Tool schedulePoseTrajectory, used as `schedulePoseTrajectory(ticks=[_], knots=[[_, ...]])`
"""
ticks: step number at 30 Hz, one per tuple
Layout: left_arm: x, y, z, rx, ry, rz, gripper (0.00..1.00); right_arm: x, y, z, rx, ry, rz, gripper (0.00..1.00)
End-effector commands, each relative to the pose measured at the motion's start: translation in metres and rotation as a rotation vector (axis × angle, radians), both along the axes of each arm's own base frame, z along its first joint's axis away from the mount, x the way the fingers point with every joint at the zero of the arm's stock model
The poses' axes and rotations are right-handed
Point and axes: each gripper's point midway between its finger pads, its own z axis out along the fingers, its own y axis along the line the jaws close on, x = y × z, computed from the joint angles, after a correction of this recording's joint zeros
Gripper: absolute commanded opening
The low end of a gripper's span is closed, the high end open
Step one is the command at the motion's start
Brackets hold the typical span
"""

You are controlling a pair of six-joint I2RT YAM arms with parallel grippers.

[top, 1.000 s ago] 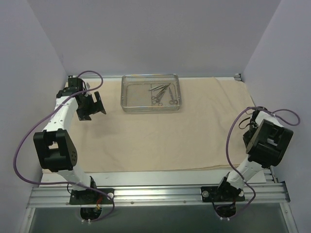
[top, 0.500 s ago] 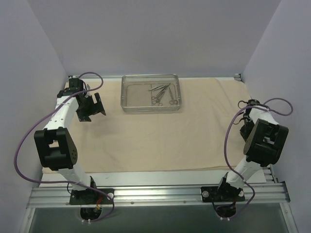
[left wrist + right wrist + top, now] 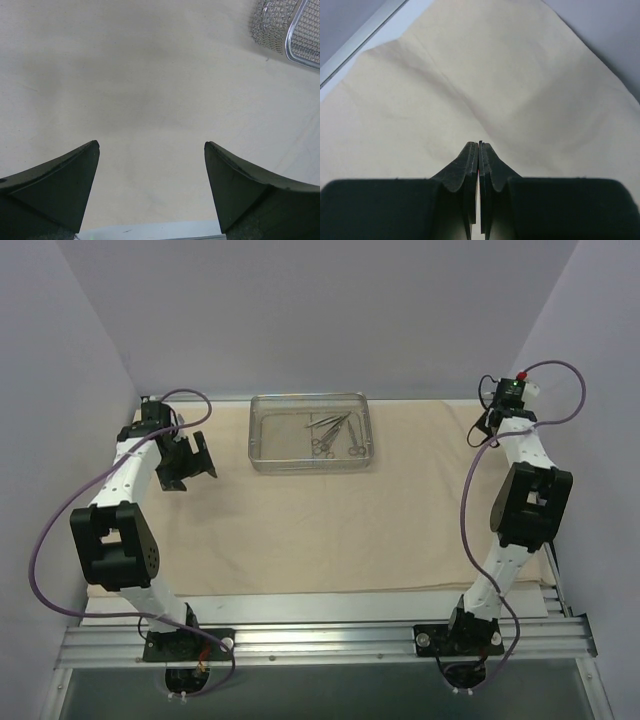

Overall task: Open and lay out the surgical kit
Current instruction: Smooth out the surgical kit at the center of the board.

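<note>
The beige cloth wrap [image 3: 330, 520] lies spread as a sheet over the table. The wire-mesh rectangular tray [image 3: 262, 440] stands on it at the back centre, with several slim metal instruments [image 3: 335, 434] lying inside. My left gripper [image 3: 190, 468] is open and empty, hovering over the cloth left of the tray; in the left wrist view [image 3: 151, 145] the tray's corner [image 3: 295, 35] shows at the upper right. My right gripper [image 3: 484, 430] is shut over the cloth's far right corner. In the right wrist view [image 3: 479, 144] nothing shows between its fingers, and the cloth [image 3: 495, 75] lies below.
Purple walls close in the table on the left, back and right. A metal rail [image 3: 320, 640] runs along the near edge with both arm bases. The table's bare edge [image 3: 360, 35] shows beyond the cloth's corner. Purple cables loop from both arms.
My right arm has swung from the near right side up and out to the far right corner of the cloth. The left arm, tray and cloth have not moved.
</note>
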Motion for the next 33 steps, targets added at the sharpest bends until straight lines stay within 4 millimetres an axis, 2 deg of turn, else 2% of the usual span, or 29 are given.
schedulePoseTrajectory(ticks=[1, 2, 3, 4, 5, 7, 8, 9, 10, 14, 20, 24, 28, 29, 33], knots=[[0.012, 0.000, 0.005, -0.013, -0.031, 0.000, 0.95, 0.045, 0.015, 0.000, -0.011, -0.068, 0.101, 0.00], [0.014, -0.001, 0.005, -0.017, -0.033, -0.002, 0.95, 0.050, 0.015, -0.019, -0.010, -0.034, 0.107, 0.00], [0.014, -0.002, 0.004, -0.019, -0.030, -0.004, 0.95, 0.060, 0.015, -0.016, -0.008, -0.053, 0.119, 0.00], [0.015, -0.001, 0.002, -0.019, -0.027, -0.002, 0.95, 0.065, 0.016, -0.022, 0.003, -0.051, 0.131, 0.00], [0.015, -0.001, 0.002, -0.020, -0.025, -0.004, 0.95, 0.070, 0.018, -0.036, 0.013, -0.031, 0.144, 0.00], [0.016, -0.002, 0.001, -0.025, -0.025, -0.008, 0.95, 0.081, 0.018, -0.033, -0.002, -0.046, 0.154, 0.00], [0.016, -0.003, 0.002, -0.028, -0.027, -0.011, 0.94, 0.084, 0.017, -0.043, 0.002, -0.035, 0.156, 0.00], [0.016, -0.004, 0.003, -0.034, -0.028, -0.017, 0.94, 0.085, 0.014, -0.044, -0.011, -0.029, 0.148, 0.00], [0.015, -0.005, 0.004, -0.035, -0.034, -0.020, 0.94, 0.090, 0.011, -0.040, -0.021, -0.038, 0.144, 0.00], [0.012, -0.006, 0.003, -0.037, -0.032, -0.027, 0.94, 0.091, 0.004, -0.062, -0.035, 0.016, 0.145, 0.00], [0.011, -0.004, 0.004, -0.025, -0.028, -0.032, 0.94, 0.081, -0.003, -0.096, -0.028, 0.099, 0.137, 0.00], [0.011, -0.003, 0.004, -0.021, -0.025, -0.031, 0.94, 0.066, -0.014, -0.123, -0.004, 0.181, 0.115, 0.00], [0.010, -0.002, 0.003, -0.016, -0.018, -0.029, 0.94, 0.049, -0.033, -0.147, -0.006, 0.268, 0.070, 0.00], [0.010, -0.001, 0.003, -0.013, -0.018, -0.028, 0.94, 0.043, -0.043, -0.155, -0.005, 0.291, 0.047, 0.00], [0.006, 0.000, 0.002, -0.004, -0.011, -0.026, 0.94, 0.023, -0.075, -0.167, -0.033, 0.375, -0.029, 0.00]])
